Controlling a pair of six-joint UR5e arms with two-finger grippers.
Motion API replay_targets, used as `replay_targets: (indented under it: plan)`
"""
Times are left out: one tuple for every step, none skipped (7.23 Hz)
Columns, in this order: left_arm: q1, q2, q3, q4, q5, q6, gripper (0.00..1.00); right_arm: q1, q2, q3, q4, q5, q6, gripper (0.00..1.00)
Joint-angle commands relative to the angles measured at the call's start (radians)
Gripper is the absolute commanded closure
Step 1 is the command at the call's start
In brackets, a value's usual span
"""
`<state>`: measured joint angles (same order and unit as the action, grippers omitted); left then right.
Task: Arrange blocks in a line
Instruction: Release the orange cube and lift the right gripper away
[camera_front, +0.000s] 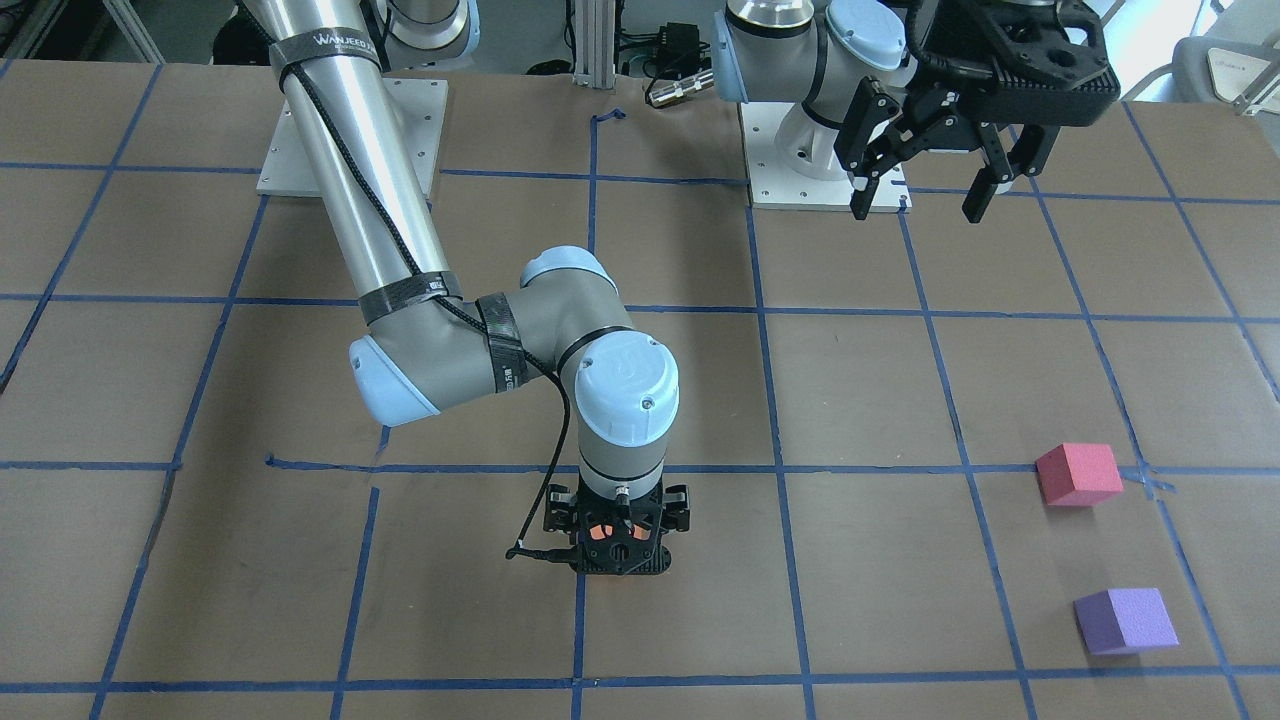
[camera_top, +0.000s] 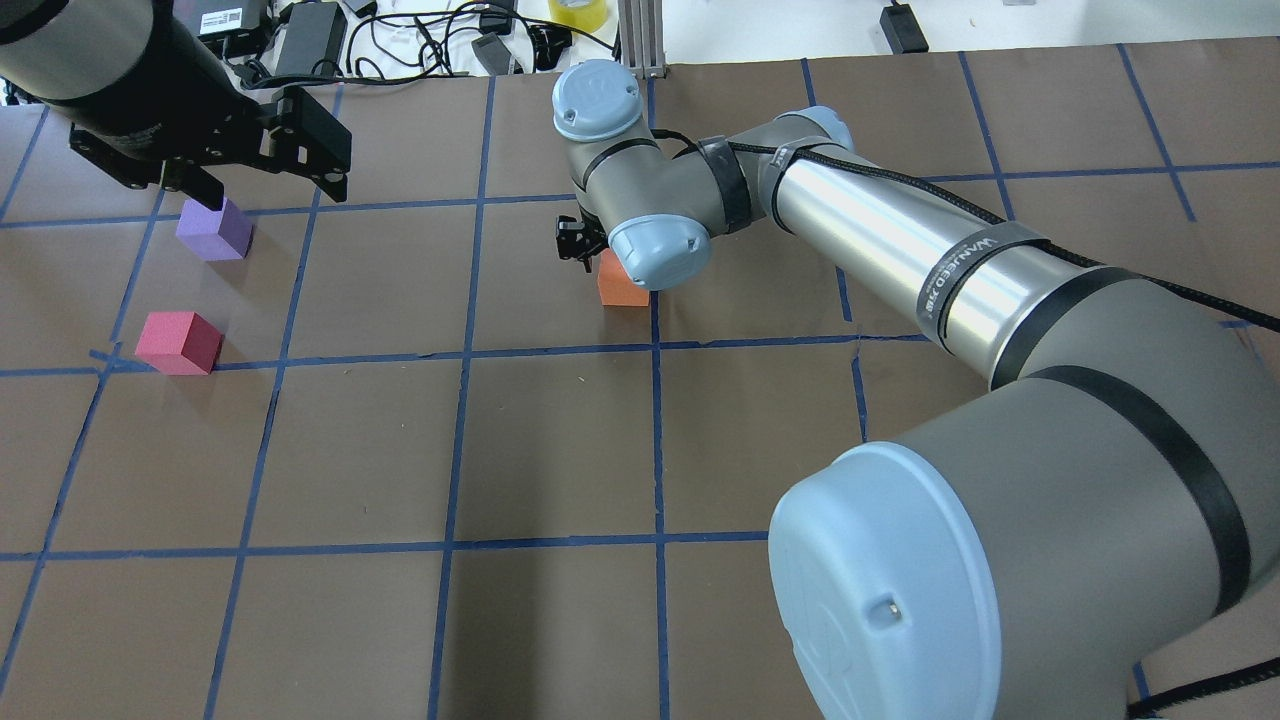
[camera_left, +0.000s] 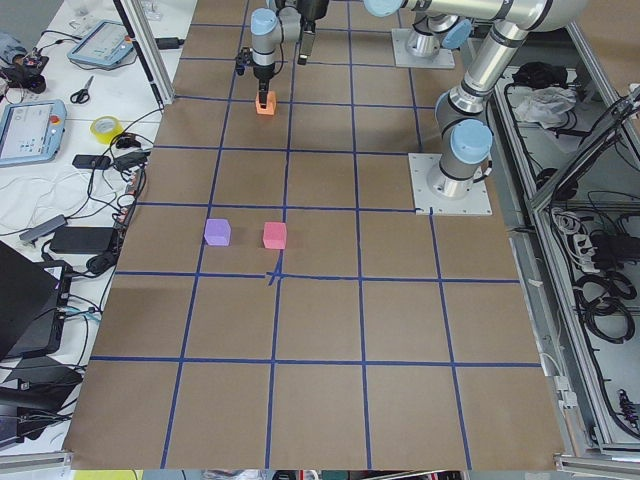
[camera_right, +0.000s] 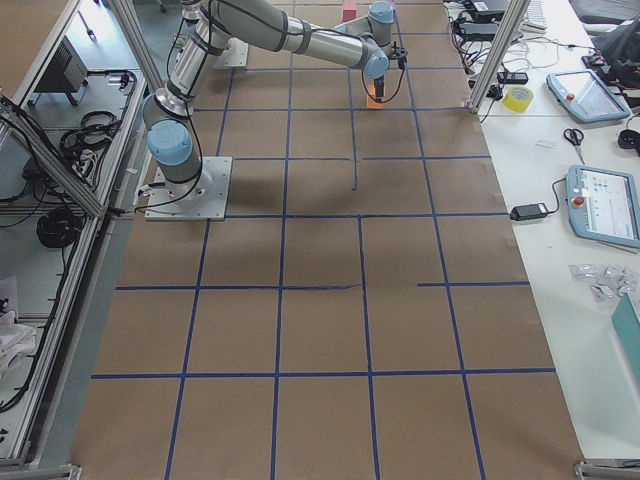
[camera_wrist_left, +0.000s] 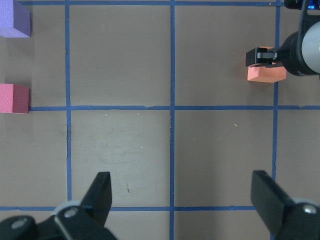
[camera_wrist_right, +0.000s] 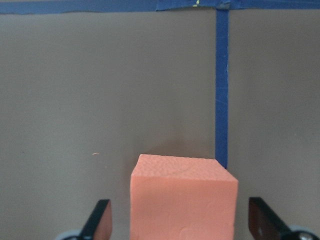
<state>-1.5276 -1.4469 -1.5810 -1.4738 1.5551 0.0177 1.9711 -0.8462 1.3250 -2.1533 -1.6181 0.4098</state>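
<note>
The orange block (camera_wrist_right: 182, 200) sits on the brown table between the fingers of my right gripper (camera_wrist_right: 182, 222). The jaws are open, with a gap on each side of the block. The overhead view shows the same block (camera_top: 622, 285) under my right wrist, beside a blue tape line. The reddish-pink block (camera_top: 180, 342) and the purple block (camera_top: 215, 230) lie apart at the table's left. My left gripper (camera_top: 265, 170) is open and empty, high above bare table. The left wrist view shows its fingers (camera_wrist_left: 100, 195) spread wide.
Blue tape lines (camera_top: 460, 350) mark a grid on the brown table. The arms' white base plates (camera_front: 350, 140) stand at the robot's side. Cables, power bricks and a yellow tape roll (camera_top: 578, 12) lie beyond the far edge.
</note>
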Motion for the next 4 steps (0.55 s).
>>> replay_targets:
  plan:
    - [0.006,-0.004,-0.002,0.001,-0.004,0.001,0.00,-0.004,-0.051,-0.001,0.047,0.000,0.000,0.00]
    - [0.003,0.002,-0.016,-0.008,0.002,0.001,0.00,-0.026,-0.121,0.000,0.128,-0.002,-0.017,0.00]
    - [0.006,0.002,-0.005,-0.008,0.005,0.001,0.00,-0.041,-0.207,0.016,0.207,-0.012,-0.067,0.00]
    - [0.006,0.006,-0.001,0.001,0.041,0.004,0.00,-0.099,-0.277,0.020,0.311,-0.012,-0.165,0.00]
